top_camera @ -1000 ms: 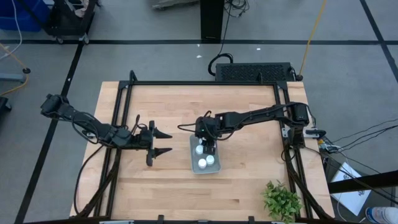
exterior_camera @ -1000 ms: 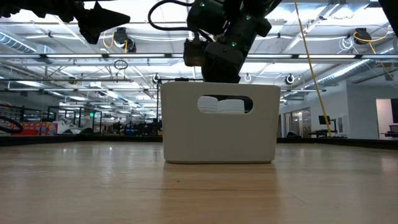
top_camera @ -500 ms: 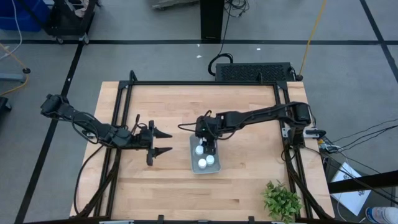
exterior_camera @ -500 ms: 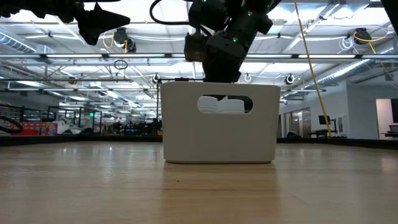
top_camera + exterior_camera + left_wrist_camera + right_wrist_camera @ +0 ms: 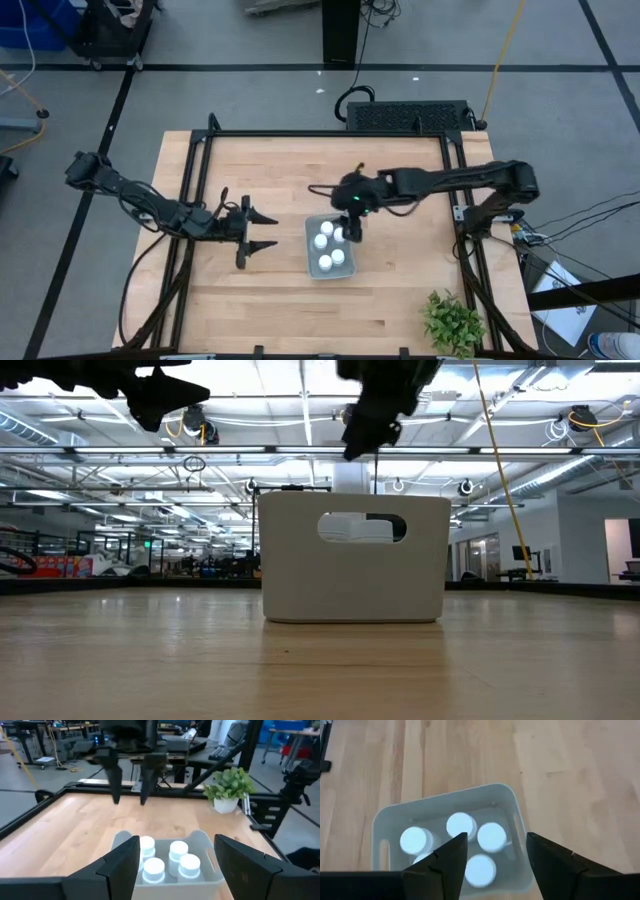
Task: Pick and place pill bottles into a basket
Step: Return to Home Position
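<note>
The basket point(image 5: 311, 222), a pale tray, sits on the wooden table near its middle. Several white pill bottles point(image 5: 460, 825) stand upright on their bases inside it; they also show in the left wrist view point(image 5: 178, 850). My right gripper point(image 5: 351, 230) hangs above the basket's right rim, fingers pointing down, open and empty. In the low view it point(image 5: 368, 430) is well clear of the basket's top point(image 5: 352, 500). My left gripper point(image 5: 270, 230) waits left of the basket, open and empty, pointing at it.
A small green plant point(image 5: 452, 322) in a white pot stands at the table's near right corner. A black frame point(image 5: 200, 150) runs round the tabletop. Bare wood lies on all sides of the basket.
My right gripper has risen out of the basket and gone a little toward the table's right edge. A bottle now shows at the basket's far end, where the gripper was.
</note>
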